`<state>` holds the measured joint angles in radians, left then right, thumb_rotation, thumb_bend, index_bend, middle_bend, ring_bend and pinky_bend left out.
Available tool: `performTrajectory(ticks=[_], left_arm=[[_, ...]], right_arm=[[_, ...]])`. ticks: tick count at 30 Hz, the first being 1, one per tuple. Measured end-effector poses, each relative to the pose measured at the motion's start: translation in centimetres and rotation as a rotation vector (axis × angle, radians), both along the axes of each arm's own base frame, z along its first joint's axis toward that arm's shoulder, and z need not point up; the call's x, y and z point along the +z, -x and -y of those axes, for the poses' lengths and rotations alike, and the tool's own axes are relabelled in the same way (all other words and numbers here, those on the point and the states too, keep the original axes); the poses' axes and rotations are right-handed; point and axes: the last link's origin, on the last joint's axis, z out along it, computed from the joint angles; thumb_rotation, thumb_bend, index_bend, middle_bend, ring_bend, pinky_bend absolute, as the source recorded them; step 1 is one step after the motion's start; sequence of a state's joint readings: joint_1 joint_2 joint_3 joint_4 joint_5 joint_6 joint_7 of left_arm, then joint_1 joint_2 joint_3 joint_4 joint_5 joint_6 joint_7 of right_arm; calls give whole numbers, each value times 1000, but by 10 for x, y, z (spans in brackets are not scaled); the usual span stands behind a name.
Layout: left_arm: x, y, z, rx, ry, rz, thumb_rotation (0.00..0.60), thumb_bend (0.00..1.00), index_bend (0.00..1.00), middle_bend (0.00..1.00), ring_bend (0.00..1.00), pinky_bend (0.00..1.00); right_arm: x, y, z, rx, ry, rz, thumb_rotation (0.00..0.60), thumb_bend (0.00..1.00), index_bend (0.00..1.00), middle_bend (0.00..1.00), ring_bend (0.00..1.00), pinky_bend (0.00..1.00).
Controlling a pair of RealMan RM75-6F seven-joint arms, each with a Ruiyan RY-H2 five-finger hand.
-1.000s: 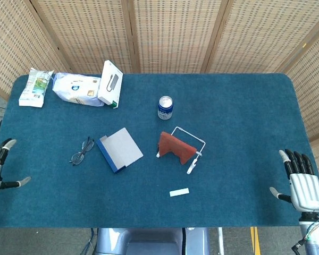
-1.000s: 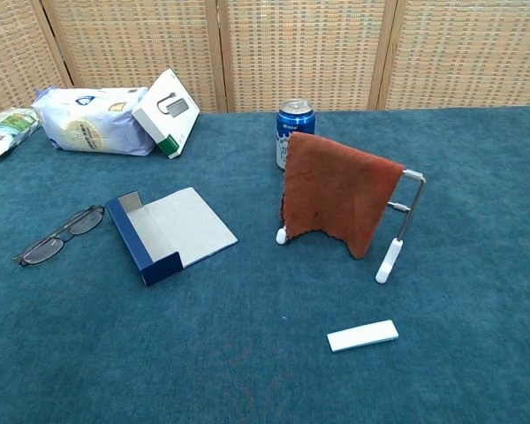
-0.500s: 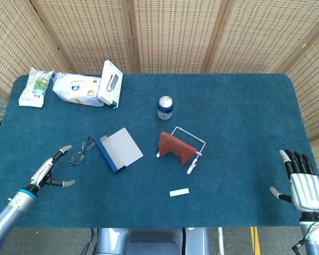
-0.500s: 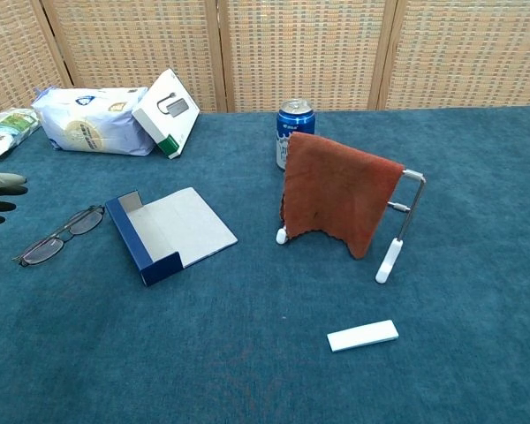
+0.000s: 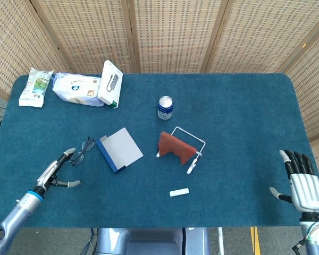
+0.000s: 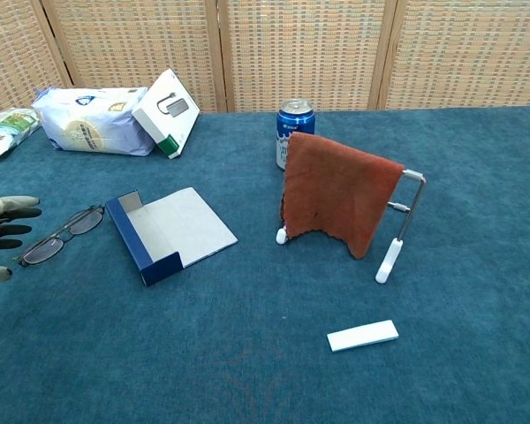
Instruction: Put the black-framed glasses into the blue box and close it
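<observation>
The black-framed glasses (image 5: pixel 82 151) (image 6: pixel 60 235) lie flat on the blue cloth, left of the blue box (image 5: pixel 119 149) (image 6: pixel 169 232). The box lies open with its pale lid flat and its blue tray wall on the left. My left hand (image 5: pixel 58 169) (image 6: pixel 4 230) hovers just left of the glasses, fingers spread, holding nothing. Its fingertips come close to the frame; touch is unclear. Far from both, my right hand (image 5: pixel 303 183) hovers open at the table's right front corner, seen only in the head view.
A rack with a rust-red cloth (image 5: pixel 177 147) (image 6: pixel 336 199) stands mid-table, a blue can (image 5: pixel 165 107) (image 6: pixel 295 128) behind it. A small white bar (image 5: pixel 179 192) (image 6: pixel 362 336) lies near the front. Packets and a white carton (image 5: pixel 110 83) (image 6: pixel 165 112) sit at the back left.
My left hand has come in from the table's left edge and moved right toward the glasses. The right hand, glasses and box have stayed put.
</observation>
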<state>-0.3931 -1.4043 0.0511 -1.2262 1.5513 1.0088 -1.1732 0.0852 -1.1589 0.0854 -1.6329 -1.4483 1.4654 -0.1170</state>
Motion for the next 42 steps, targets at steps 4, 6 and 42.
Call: performTrajectory(ticks=[4, 6, 42], left_arm=[[-5, -1, 2, -8, 20, -1, 600, 0, 0, 0, 0, 0], [-7, -3, 3, -14, 28, 4, 600, 0, 0, 0, 0, 0], [51, -25, -10, -282, -210, -406, 600, 50, 378, 0, 0, 0]], right_arm=[[0, 0, 0, -1, 0, 1, 600, 105, 0, 102, 0, 0], [0, 0, 0, -1, 0, 1, 600, 105, 0, 102, 0, 0], [0, 0, -1, 0, -1, 6, 600, 105, 0, 104, 0, 0]])
